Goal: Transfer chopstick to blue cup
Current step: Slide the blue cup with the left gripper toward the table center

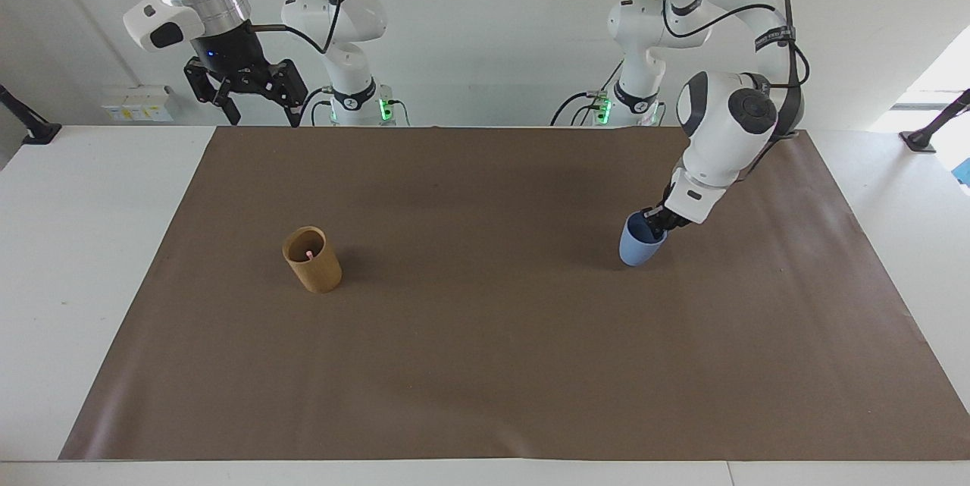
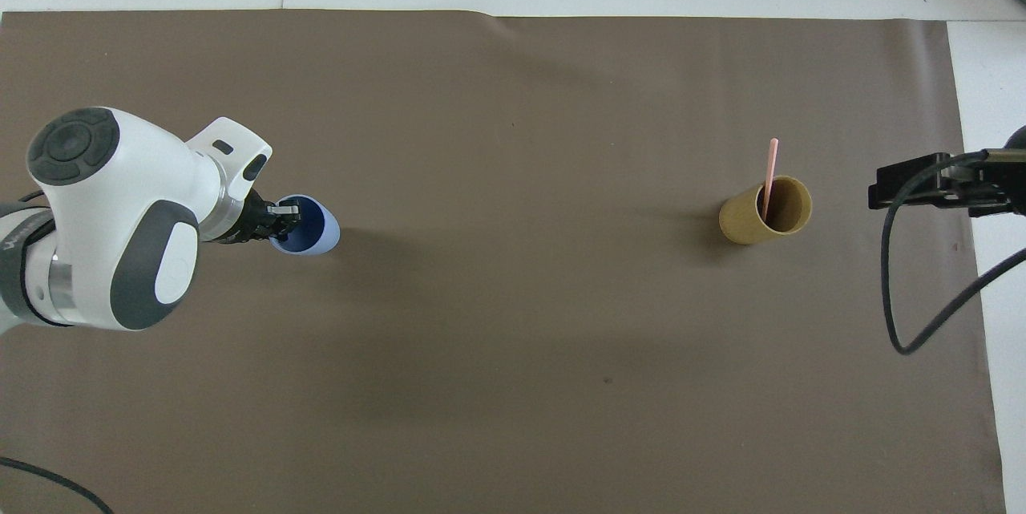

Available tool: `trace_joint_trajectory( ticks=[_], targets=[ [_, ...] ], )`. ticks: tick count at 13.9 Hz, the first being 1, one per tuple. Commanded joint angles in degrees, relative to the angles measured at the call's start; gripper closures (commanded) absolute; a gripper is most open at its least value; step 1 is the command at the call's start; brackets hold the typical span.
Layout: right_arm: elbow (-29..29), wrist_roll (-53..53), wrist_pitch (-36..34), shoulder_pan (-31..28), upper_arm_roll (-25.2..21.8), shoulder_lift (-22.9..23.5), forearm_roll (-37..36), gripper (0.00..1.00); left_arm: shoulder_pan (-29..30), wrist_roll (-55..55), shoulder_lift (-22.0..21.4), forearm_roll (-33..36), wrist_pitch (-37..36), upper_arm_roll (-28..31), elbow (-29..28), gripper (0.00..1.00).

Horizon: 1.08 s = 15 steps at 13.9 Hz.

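The blue cup (image 1: 640, 245) stands on the brown mat toward the left arm's end and leans a little. My left gripper (image 1: 656, 222) is shut on its rim, one finger inside and one outside; it also shows in the overhead view (image 2: 280, 219) at the cup (image 2: 314, 227). One thin pink chopstick (image 2: 770, 176) stands in the tan-brown cup (image 2: 761, 213) toward the right arm's end; only its tip (image 1: 309, 252) shows in the facing view. My right gripper (image 1: 263, 119) is open and empty, waiting high over the mat's edge at the right arm's end.
The brown mat (image 1: 485, 365) covers most of the white table. The right arm's cable (image 2: 902, 289) hangs over the mat's edge at the right arm's end.
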Motion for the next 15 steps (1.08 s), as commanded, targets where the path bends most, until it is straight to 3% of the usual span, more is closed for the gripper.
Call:
trace_joint_trajectory(
  ticks=[1, 6, 10, 13, 15],
  targets=[
    [-1.52, -1.80, 0.96, -0.71, 0.04, -1.28, 0.97, 0.00, -4.59, -6.87, 1.28, 2.31, -7.32, 0.66, 8.05, 1.00],
    [-1.53, -1.80, 0.87, -0.71, 0.04, -1.28, 0.97, 0.00, -15.39, -23.49, 1.28, 1.45, -3.14, 0.31, 9.03, 1.00],
    [-1.53, -1.36, 1.05, -0.54, 0.04, -1.37, 0.97, 0.00, -24.71, -30.98, 4.71, 1.44, 2.59, 0.31, 7.89, 1.00],
    [-2.23, -1.01, 1.48, -0.53, 0.04, -1.46, 0.97, 0.00, -27.54, -31.61, 7.08, 1.53, 5.48, 0.31, 7.45, 1.00],
    [-4.41, -1.09, 6.03, -0.27, 0.04, -2.07, 0.97, 0.00, -27.54, -31.34, 7.17, 1.62, 6.47, 0.31, 7.36, 1.00]
  ],
)
